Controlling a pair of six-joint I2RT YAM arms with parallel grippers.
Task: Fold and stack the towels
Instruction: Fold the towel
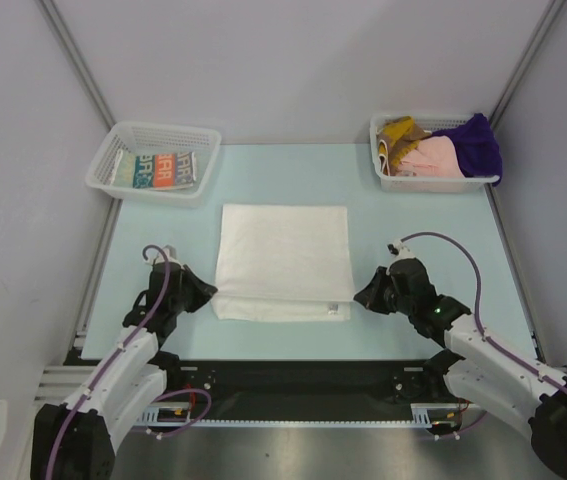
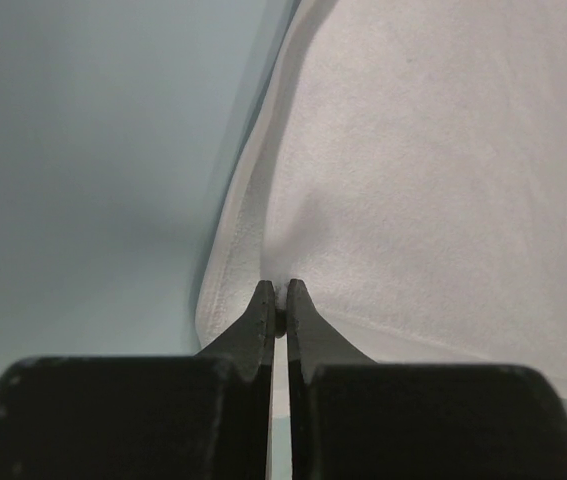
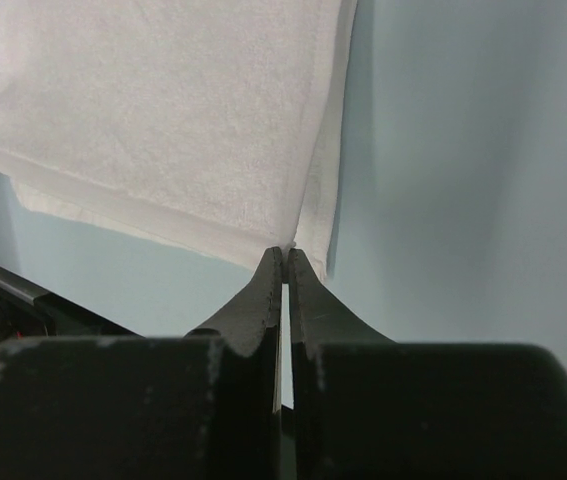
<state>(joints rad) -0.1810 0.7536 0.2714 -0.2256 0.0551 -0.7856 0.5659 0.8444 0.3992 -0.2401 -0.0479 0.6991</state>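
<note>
A plain white towel point(image 1: 283, 255) lies flat in the middle of the table, with a folded layer along its near edge. My left gripper point(image 1: 209, 292) is at its near left corner. In the left wrist view the gripper point(image 2: 279, 291) is shut on a pinch of the white towel point(image 2: 423, 180). My right gripper point(image 1: 359, 297) is at the near right corner. In the right wrist view it point(image 3: 285, 251) is shut on the corner of the white towel point(image 3: 163, 110). A folded orange-teal-white print towel point(image 1: 163, 170) lies in the left basket. Mustard point(image 1: 399, 130), pink point(image 1: 433, 157) and purple point(image 1: 475, 142) towels are heaped in the right basket.
A white mesh basket point(image 1: 104, 165) stands at the back left and another point(image 1: 433, 184) at the back right. The pale blue table top point(image 1: 413, 230) is bounded by grey walls and a metal frame. The black rail runs along the near edge.
</note>
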